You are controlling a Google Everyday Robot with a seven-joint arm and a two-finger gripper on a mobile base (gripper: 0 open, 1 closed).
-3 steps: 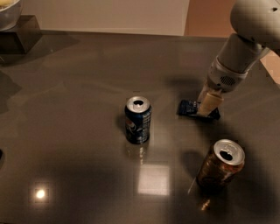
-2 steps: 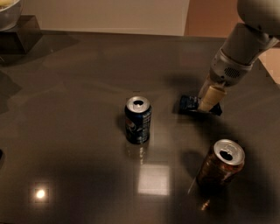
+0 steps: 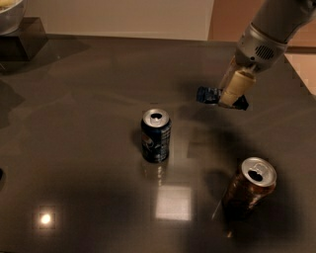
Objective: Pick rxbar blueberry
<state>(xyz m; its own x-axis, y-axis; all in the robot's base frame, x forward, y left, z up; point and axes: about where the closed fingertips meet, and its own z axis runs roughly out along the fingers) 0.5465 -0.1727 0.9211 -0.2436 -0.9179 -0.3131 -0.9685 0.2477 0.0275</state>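
Note:
The rxbar blueberry (image 3: 211, 95) is a small flat dark blue wrapper, held level above the dark table at the right. My gripper (image 3: 230, 94) hangs from the arm at the upper right and is shut on the bar's middle. A cream finger (image 3: 237, 86) covers the bar's centre, and both crimped ends stick out left and right. The bar's shadow lies on the table below it.
A dark blue soda can (image 3: 156, 135) stands upright at the table's centre. A brown soda can (image 3: 249, 188) stands at the front right. A dark block (image 3: 22, 38) with a bowl (image 3: 9, 12) sits at the back left corner. The table (image 3: 89, 89) ends at the far right.
The gripper has risen with the bar, lifting it off the table. The arm has drawn up. Both cans stay put.

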